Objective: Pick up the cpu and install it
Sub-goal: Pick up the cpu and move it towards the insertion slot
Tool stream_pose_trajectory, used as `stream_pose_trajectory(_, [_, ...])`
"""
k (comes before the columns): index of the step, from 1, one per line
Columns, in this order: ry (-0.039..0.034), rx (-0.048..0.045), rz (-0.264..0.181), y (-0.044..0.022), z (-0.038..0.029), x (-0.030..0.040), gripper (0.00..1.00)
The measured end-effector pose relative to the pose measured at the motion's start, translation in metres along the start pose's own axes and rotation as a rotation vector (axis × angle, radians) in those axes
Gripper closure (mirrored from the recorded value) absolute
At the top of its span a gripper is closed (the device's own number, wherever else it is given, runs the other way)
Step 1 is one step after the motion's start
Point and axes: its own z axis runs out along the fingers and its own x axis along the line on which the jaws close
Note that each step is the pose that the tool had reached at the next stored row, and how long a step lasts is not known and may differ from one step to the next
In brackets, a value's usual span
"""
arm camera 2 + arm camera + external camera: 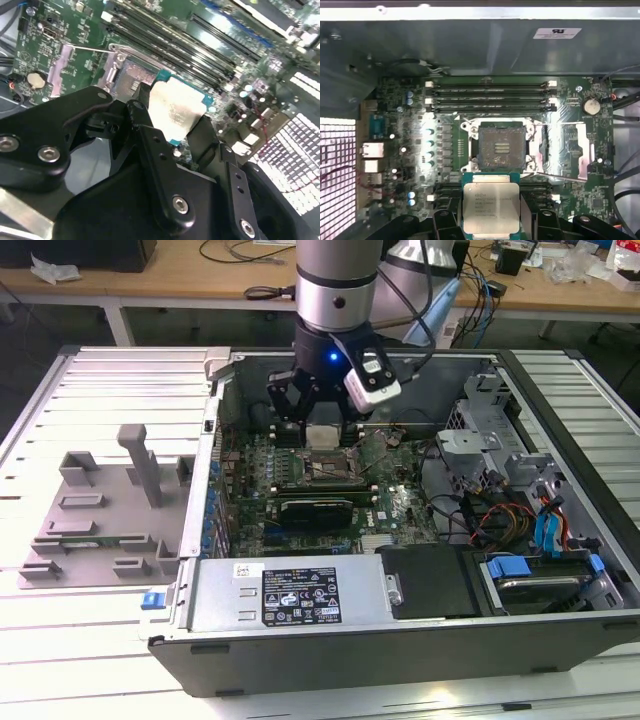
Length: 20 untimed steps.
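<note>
Evidently, the gripper point(322, 418), jaws clamped on the cpu point(490, 207), hovered near the open socket point(500, 147); seating would demand level, square alignment.

cpu point(491, 207) between jaws, over motherboard point(592, 197) | socket point(500, 146) on motherboard, in case point(400, 648) | fixture point(100, 510) outside case, exterior view's left

One chip point(491, 207) in one claw point(322, 428); one socket point(500, 146) beneath the claw; one computer case point(400, 652); one grey tray point(100, 512).
</note>
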Motion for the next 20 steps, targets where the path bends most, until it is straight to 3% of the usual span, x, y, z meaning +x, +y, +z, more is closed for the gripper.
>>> stream_pose_trajectory(3, [0.0001,0.0,0.0,0.002,0.0026,-0.0057,0.45])
stream_pose_trajectory(6, [0.0001,0.0,0.0,0.0052,0.0062,-0.0072,0.45])
stream_pose_trajectory(12, [-0.0007,-0.0001,-0.008,0.0218,0.0193,-0.0069,0.45])
stream_pose_trajectory(20, [-0.0008,0.0,-0.009,0.0229,0.0207,-0.0069,0.45])
